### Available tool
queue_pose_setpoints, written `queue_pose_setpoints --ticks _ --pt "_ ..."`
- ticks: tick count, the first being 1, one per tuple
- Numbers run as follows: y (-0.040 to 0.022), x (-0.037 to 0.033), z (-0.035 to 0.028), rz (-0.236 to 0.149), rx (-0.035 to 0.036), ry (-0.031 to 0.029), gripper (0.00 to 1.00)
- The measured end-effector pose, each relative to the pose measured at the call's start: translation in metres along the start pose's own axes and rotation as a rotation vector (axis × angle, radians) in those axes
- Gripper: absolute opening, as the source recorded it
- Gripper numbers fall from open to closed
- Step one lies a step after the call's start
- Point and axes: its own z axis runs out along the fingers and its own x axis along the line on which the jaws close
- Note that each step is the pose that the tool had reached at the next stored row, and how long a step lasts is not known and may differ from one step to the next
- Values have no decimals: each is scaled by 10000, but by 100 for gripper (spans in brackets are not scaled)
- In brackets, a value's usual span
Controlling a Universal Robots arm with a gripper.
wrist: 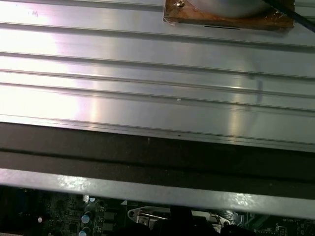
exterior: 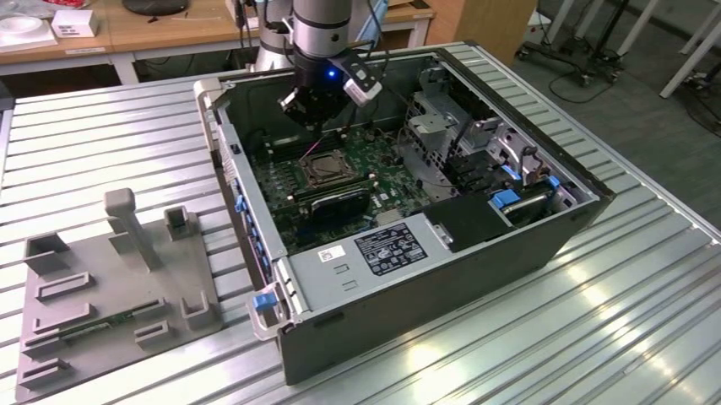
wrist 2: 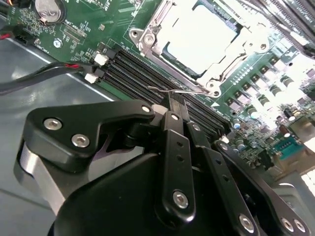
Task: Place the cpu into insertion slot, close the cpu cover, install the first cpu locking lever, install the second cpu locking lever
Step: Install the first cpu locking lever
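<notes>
Exterior view, going from its left: a grey moulded fixture plate (exterior: 113,295) with upright posts lies on the ribbed aluminium table (exterior: 586,337), just beside the open black computer case (exterior: 451,278). Inside the case lies the green circuit board (exterior: 338,173), and on it the insertion slot (exterior: 319,167), a small square socket with a dark frame. The black gripper (exterior: 319,126) of the silver arm (exterior: 327,29) hangs over the board, above and near the socket.

Second wrist view, again left to right: red and black wires (wrist 2: 44,73) end at white plugs, long narrow black memory slots (wrist 2: 147,73) run alongside, and past them sits the socket with the cpu (wrist 2: 199,39), a flat silver square chip, lying in it. The cpu cover (wrist 2: 152,27), a thin silver frame plate, lies down around the chip. The gripper's black fingers (wrist 2: 177,105) are drawn together with nothing between them, their tips just beside a thin wire locking lever (wrist 2: 179,91) at the socket's edge; whether they touch it I cannot tell.
</notes>
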Motion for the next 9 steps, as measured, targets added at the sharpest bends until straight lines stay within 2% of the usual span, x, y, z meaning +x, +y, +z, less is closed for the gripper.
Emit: queue_pose_setpoints --ticks 6,9 --pt "6 -6 45 -1 -1 1 11" --pt "4 -5 65 -1 34 4 11"
